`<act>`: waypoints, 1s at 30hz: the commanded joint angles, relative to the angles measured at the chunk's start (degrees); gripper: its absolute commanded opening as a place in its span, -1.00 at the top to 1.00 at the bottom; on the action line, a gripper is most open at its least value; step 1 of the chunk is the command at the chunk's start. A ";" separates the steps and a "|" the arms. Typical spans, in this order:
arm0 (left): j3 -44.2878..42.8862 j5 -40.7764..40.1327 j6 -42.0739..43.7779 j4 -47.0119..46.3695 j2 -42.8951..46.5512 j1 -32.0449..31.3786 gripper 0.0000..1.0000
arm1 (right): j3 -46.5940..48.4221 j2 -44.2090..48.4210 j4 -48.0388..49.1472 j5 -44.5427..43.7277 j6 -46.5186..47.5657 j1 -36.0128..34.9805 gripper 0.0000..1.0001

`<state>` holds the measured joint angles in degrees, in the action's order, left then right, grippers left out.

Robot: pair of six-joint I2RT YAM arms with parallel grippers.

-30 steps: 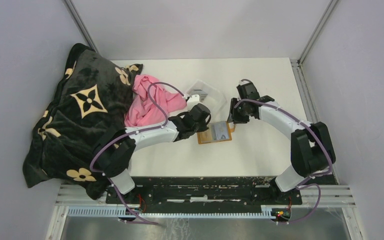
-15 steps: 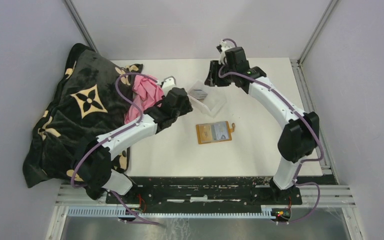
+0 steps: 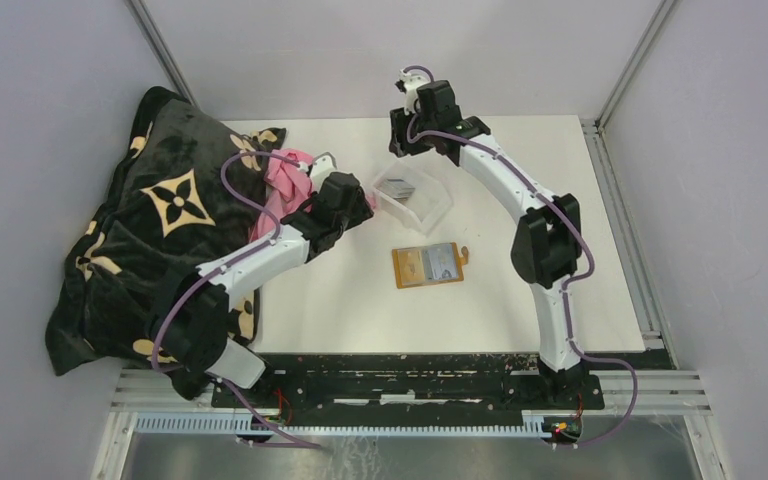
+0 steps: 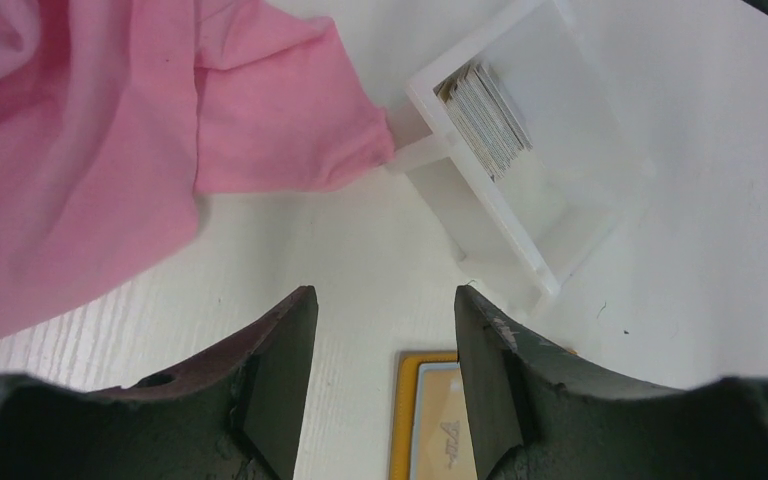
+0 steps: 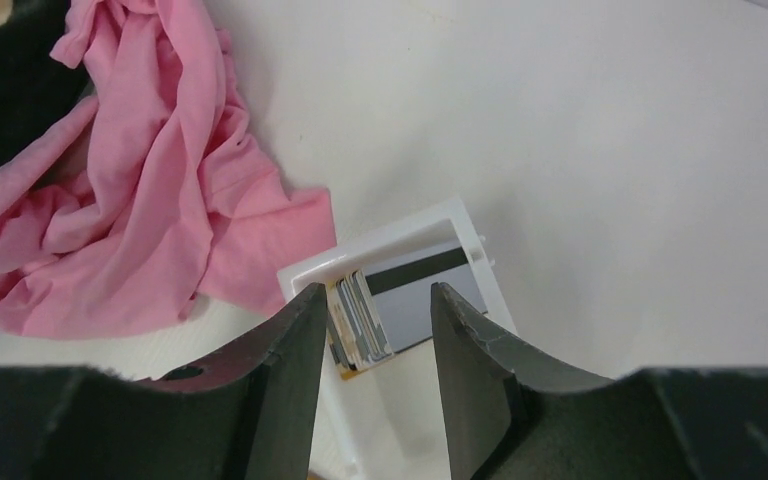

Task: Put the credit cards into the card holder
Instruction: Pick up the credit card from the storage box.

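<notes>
The credit cards [image 3: 397, 187] stand as a small stack on edge in a clear plastic tray [image 3: 432, 207], next to a grey card with a black stripe [image 5: 430, 295]. The stack also shows in the left wrist view [image 4: 488, 118] and the right wrist view [image 5: 360, 320]. The card holder [image 3: 428, 265], an orange wallet, lies open and flat at mid-table, with a greyish card on its right panel [image 3: 442, 261]. My left gripper [image 3: 358, 212] hovers open and empty just left of the tray. My right gripper [image 3: 400, 138] hangs open and empty above the tray's far end.
A pink cloth [image 3: 282, 182] lies bunched just left of the tray, touching its corner [image 4: 400, 150]. A big dark blanket with cream flowers [image 3: 150, 230] fills the table's left side. Grey walls close in the table at the back and on both sides.
Both arms have left the card holder. The left pulled back toward the pink cloth and the right swung far back over the tray. Both grippers opened wider.
</notes>
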<state>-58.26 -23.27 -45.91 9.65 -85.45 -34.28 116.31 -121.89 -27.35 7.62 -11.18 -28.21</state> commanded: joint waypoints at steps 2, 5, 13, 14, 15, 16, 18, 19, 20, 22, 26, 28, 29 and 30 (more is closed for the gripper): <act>-0.45 2.72 -3.15 -6.14 -4.44 1.44 -0.09 | 9.59 -7.39 -4.50 4.12 1.46 0.12 0.02; -1.84 4.45 -3.17 -7.12 -7.71 1.74 -0.02 | 10.35 -9.57 -5.59 3.48 2.18 -0.18 0.02; -5.25 7.44 -3.73 -8.86 -14.07 1.98 0.01 | 13.54 -13.81 -10.51 5.04 3.35 -0.18 0.01; -5.82 7.71 -3.75 -8.86 -14.83 2.06 0.01 | 13.58 -14.15 -10.83 5.19 3.33 -0.24 0.01; -6.37 7.85 -3.75 -8.86 -15.49 2.11 0.01 | 13.47 -14.47 -11.07 5.27 3.34 -0.20 0.01; -6.94 7.96 -3.75 -8.75 -16.14 2.07 0.01 | 13.37 -14.79 -11.23 5.32 3.37 -0.25 0.00; -8.08 8.12 -3.75 -8.52 -17.49 2.31 0.01 | 13.34 -15.62 -11.63 5.73 3.41 -0.18 0.00; -8.55 8.19 -3.75 -8.39 -18.00 2.41 0.01 | 13.34 -16.03 -11.77 5.97 3.35 -0.16 -0.01; -8.99 8.35 -3.81 -8.34 -18.59 2.65 0.01 | 13.42 -16.37 -11.83 6.14 3.32 -0.19 -0.01; -9.82 9.02 -4.19 -8.27 -19.81 3.08 0.01 | 13.86 -17.25 -12.21 6.53 3.22 -0.12 -0.02; -11.58 10.09 -4.71 -8.23 -21.98 3.69 0.01 | 15.17 -19.02 -12.76 6.99 3.09 -0.10 -0.04; -12.37 10.53 -4.64 -8.30 -22.81 3.94 0.01 | 15.54 -19.84 -13.03 7.06 3.05 -0.01 -0.05; -12.78 10.81 -4.55 -8.25 -23.21 4.07 0.01 | 15.91 -20.37 -13.28 7.29 2.99 0.01 -0.06; -13.17 10.98 -4.54 -8.19 -23.60 4.08 0.01 | 16.44 -20.86 -13.76 7.55 2.89 0.12 -0.06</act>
<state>-67.96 -13.47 -48.38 3.64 -107.74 -30.70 129.51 -140.64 -39.97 14.22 -8.69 -28.08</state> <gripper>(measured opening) 0.495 0.527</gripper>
